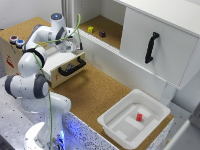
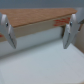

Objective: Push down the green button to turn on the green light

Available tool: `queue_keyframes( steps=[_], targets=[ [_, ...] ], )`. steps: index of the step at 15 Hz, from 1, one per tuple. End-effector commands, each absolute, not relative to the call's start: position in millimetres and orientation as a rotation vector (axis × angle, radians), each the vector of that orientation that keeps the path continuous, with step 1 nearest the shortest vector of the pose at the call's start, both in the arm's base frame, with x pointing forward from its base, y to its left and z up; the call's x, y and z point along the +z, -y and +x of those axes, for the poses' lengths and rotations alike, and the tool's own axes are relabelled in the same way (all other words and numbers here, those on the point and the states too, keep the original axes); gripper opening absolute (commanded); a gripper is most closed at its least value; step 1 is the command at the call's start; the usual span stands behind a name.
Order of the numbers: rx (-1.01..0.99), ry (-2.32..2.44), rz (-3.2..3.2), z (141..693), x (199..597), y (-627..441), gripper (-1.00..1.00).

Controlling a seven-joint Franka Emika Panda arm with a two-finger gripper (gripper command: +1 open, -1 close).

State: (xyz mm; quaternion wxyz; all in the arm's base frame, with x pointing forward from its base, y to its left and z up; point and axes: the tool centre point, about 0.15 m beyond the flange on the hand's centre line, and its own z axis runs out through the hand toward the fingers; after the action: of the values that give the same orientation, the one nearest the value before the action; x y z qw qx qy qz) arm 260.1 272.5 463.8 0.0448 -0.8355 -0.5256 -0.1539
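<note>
Claw (image 2: pixel 38 31) open, jaws spread wide, nothing between them. In the wrist view both fingers (image 2: pixel 7 31) frame a white surface with a wooden edge strip behind; blurry.

In the exterior view the claw (image 1: pixel 70 48) hangs over the white top of the drawer box (image 1: pixel 62 62), just above it, not clearly touching. Drawer handle (image 1: pixel 72 67), black, sits just below the claw on the box front.

Buttons (image 1: pixel 16 41) are well apart from the claw, toward the exterior view's left, on top of a wooden box (image 1: pixel 9 55) behind the arm. Two round caps side by side; colours too small to tell, green one can't be picked out. No light visibly on there.

Beyond the claw, on the cabinet shelf (image 1: pixel 112 30): yellow block (image 1: pixel 90 29) and dark block (image 1: pixel 102 34), both well apart from the claw. Cabinet door (image 1: pixel 155 45) with black handle (image 1: pixel 151 47) further to the exterior view's right.

White bin (image 1: pixel 134 120) on the cork table (image 1: pixel 92 92), far from the claw, with a red block (image 1: pixel 139 117) inside.
</note>
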Motion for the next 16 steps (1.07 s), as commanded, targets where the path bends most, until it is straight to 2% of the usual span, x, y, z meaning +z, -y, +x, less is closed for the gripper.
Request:
queue_keyframes(
  steps=[1, 10, 11, 16],
  targets=[
    [-0.314, 1.932, -2.358, 202.9, 480.0, -336.2, 1.0],
    [-0.218, 2.238, -2.091, 163.4, 491.0, -397.7, 1.0],
    [-0.192, 2.225, -2.08, 164.3, 492.4, -403.3, -1.0],
    [-0.141, 2.233, -2.025, 170.9, 500.3, -427.1, -1.0]
  ],
)
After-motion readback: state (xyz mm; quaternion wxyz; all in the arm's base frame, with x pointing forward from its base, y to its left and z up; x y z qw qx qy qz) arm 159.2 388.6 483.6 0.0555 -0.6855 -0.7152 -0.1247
